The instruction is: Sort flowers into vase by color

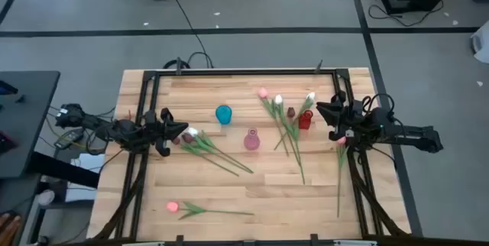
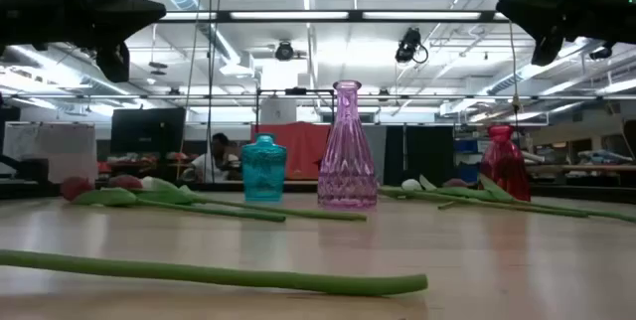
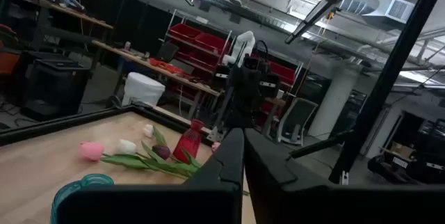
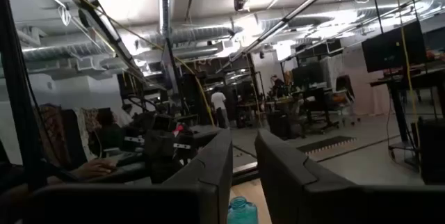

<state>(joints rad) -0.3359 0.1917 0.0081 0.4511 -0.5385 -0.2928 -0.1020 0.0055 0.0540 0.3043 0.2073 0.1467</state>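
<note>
Now we see tulips [image 1: 286, 124] strewn mid-table: thin green stems, white, pink, maroon heads. Left gripper [image 1: 182, 130] closed, empty; right gripper [image 1: 327, 118] slightly apart, empty.

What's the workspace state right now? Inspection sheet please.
Surface: wooden table with a dark frame along its edges.
Job's things: teal vase, pink vase and red vase all stand upright and hold no flowers. Tulips lie flat: a bunch beside the red vase, a few near the left claw, one pink tulip at the near edge, one by the right edge.
Clutter: nothing seen.
Grippers: left claw shut, raised, empty; right claw slightly parted, raised, empty.
Cables: black cable runs across the floor to the table's far edge.
Surroundings: people at benches in the room behind.
</note>
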